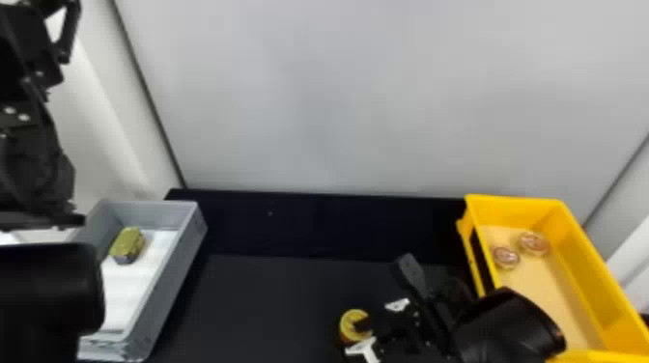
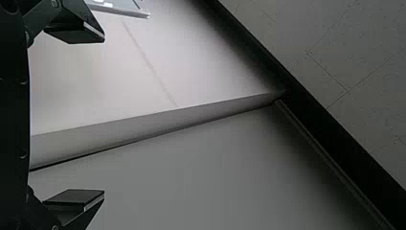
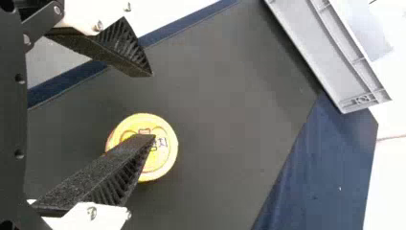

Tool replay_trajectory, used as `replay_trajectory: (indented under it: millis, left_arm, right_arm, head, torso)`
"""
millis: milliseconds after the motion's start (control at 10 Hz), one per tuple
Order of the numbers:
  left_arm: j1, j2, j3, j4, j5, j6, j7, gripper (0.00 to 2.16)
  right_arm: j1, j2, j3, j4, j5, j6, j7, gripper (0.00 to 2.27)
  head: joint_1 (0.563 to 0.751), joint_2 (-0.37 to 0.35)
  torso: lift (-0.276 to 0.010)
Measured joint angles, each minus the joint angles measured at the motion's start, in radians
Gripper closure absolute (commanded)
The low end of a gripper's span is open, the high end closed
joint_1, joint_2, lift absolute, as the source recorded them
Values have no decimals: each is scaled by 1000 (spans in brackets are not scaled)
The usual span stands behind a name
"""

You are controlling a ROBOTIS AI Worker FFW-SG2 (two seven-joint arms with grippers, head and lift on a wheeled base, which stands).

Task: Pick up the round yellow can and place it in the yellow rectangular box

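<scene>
The right gripper [image 1: 364,314] is low over the black table in the head view, with the round yellow can [image 1: 351,322] at its fingertips. In the right wrist view the right gripper [image 3: 153,105] stands open, one finger overlapping the top of the yellow can [image 3: 165,155]; the other finger is well apart from it. The can rests on the table. At the right stands the yellow rectangular box [image 1: 586,285] with two round cans inside. My left arm is parked at the far left; its gripper [image 2: 104,117] is open and holds nothing.
A grey box [image 1: 166,285] with a green-yellow can [image 1: 127,245] in it stands on the left. The dark table [image 1: 261,309] lies between both boxes, and a pale wall [image 1: 338,96] rises behind.
</scene>
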Motion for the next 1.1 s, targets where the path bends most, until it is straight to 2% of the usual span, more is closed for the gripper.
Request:
replay_trajectory:
  millis: [1100]
  left_arm:
    - [1,-1,-1,-2,0,6,0,131]
  right_arm:
    - [20,-15,-15,0,52,5,11,242]
  head:
    - [663,54]
  torso:
    - [-10]
